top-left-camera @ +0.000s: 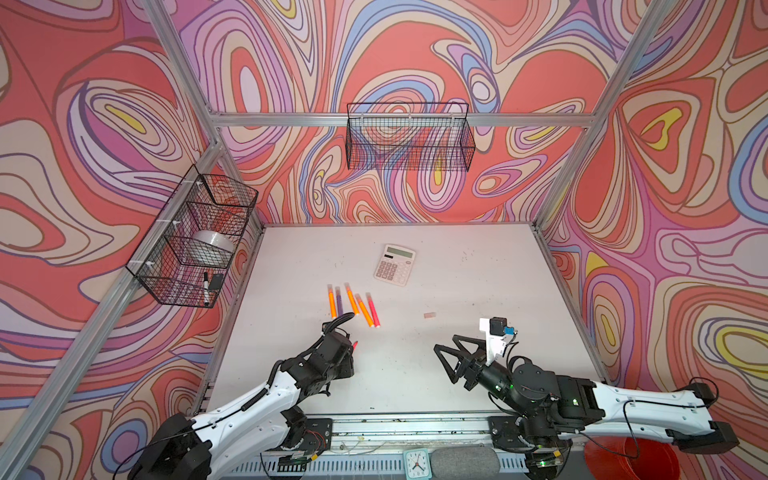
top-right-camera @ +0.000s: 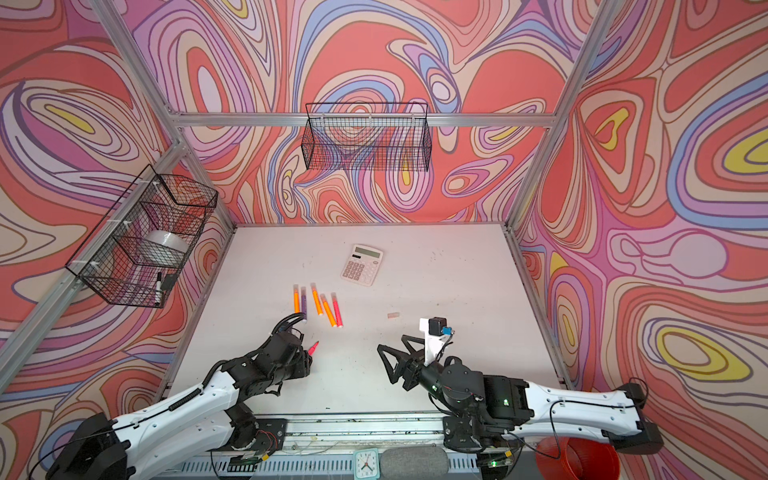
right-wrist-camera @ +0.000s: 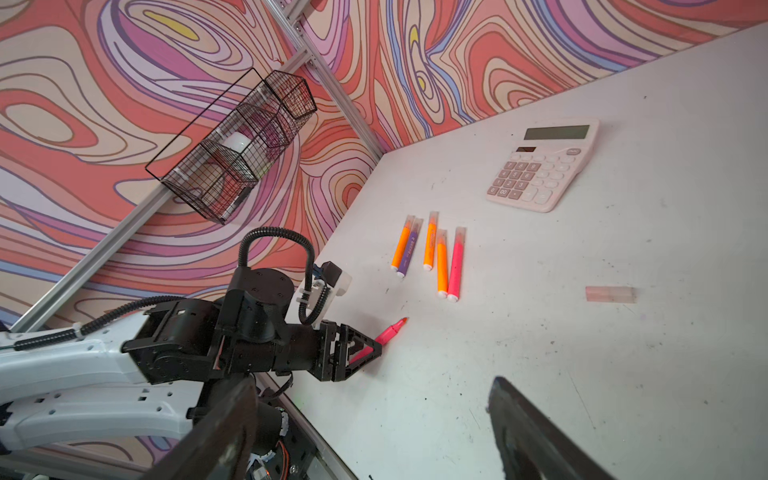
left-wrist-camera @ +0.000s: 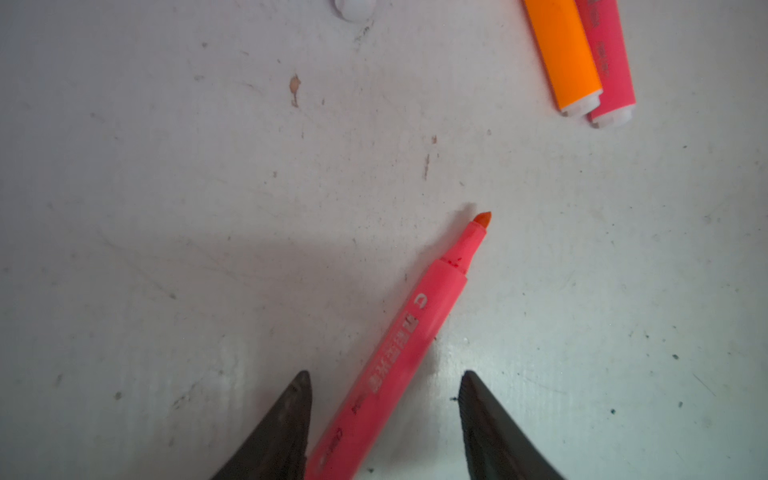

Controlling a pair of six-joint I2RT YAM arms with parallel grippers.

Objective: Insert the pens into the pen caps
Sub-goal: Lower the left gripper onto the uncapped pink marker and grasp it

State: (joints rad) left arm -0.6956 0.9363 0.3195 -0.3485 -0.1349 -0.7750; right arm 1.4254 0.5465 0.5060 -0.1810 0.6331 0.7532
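Note:
An uncapped pink pen point(left-wrist-camera: 399, 345) lies slanted between the fingers of my left gripper point(left-wrist-camera: 386, 374), tip point(right-wrist-camera: 402, 321) pointing away. It touches one finger, and a gap stays on the other side, so the gripper is open. Several capped pens point(top-left-camera: 352, 305), orange, purple and pink, lie in a row mid-table, seen in both top views point(top-right-camera: 318, 305). One loose pale-pink pen cap point(top-left-camera: 430, 315) lies alone to their right and shows in the right wrist view point(right-wrist-camera: 610, 294). My right gripper point(top-left-camera: 444, 341) hovers wide open and empty near the front.
A pink calculator point(top-left-camera: 395, 264) sits behind the pens. Wire baskets hang on the left wall point(top-left-camera: 195, 241) and the back wall point(top-left-camera: 409, 137). A small clock point(top-left-camera: 415, 463) and a red bucket point(top-left-camera: 615, 457) stand past the front rail.

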